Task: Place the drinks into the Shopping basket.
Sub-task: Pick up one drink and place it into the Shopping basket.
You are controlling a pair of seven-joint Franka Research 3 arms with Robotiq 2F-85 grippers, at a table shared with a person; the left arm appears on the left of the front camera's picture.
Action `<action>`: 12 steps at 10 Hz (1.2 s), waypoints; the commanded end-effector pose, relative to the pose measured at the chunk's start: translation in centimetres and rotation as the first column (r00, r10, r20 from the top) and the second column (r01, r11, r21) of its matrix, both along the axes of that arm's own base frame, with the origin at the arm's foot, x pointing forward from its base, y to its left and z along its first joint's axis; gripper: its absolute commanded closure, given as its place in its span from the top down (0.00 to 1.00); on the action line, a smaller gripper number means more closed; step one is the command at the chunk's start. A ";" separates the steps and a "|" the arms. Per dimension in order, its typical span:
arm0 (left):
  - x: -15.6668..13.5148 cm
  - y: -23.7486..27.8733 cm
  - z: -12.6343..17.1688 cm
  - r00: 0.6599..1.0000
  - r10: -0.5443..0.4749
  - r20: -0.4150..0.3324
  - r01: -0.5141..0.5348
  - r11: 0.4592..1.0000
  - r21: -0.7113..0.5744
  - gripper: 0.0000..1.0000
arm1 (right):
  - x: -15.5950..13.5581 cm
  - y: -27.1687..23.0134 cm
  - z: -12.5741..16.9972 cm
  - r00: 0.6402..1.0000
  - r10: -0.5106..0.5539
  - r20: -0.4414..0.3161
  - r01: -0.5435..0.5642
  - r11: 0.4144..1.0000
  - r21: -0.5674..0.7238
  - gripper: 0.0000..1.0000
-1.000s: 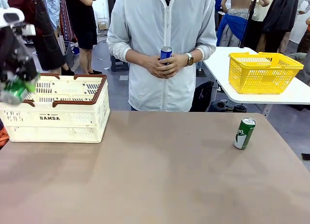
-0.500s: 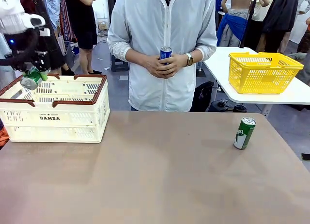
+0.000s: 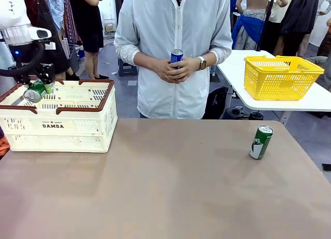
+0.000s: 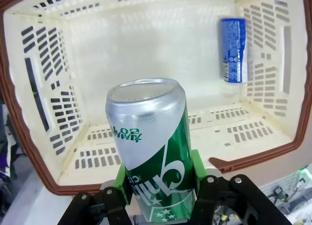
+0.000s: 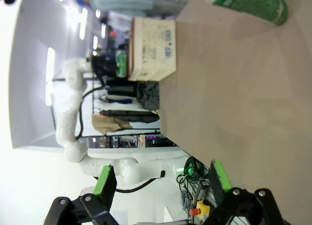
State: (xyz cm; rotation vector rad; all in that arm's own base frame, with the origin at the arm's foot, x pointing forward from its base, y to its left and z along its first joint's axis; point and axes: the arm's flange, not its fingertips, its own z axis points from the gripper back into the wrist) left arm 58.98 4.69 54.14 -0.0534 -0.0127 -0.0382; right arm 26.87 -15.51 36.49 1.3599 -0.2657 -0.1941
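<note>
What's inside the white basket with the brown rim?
A blue can lies on its side by one wall. The green can in the left gripper hangs over the opening and hides part of the basket floor.

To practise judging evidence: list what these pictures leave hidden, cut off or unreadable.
- Front view: the Shopping basket's near wall hides its floor.
- Front view: the person's hands cover most of the hand-held blue can; its lettering too small.
- Left wrist view: the left gripper and the bottom edge hide the gripped green can's lid.
- Right wrist view: the top edge crops the tabletop green can.
</note>
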 end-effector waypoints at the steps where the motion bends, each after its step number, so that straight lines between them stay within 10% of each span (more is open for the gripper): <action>1: -0.1 0.1 -0.1 1.000 0.002 -0.013 -0.002 1.000 -0.002 0.00 | -0.2 -0.2 0.5 1.000 0.011 -0.022 -0.011 1.000 0.000 1.00; 2: -0.1 -0.6 -0.6 0.991 0.033 0.127 -0.036 0.999 0.019 0.00 | -0.2 -0.2 0.5 1.000 0.011 -0.022 -0.011 1.000 0.000 1.00; 4: 1.9 -0.9 -2.0 0.985 0.036 0.167 -0.039 0.999 0.018 0.00 | -0.2 -0.2 0.5 1.000 0.011 -0.022 -0.011 1.000 0.000 1.00; 12: 6.0 -0.1 -13.4 0.999 0.044 -0.031 -0.045 0.999 -0.013 0.00 | -0.2 -0.2 0.5 1.000 0.011 -0.022 -0.011 1.000 0.000 1.00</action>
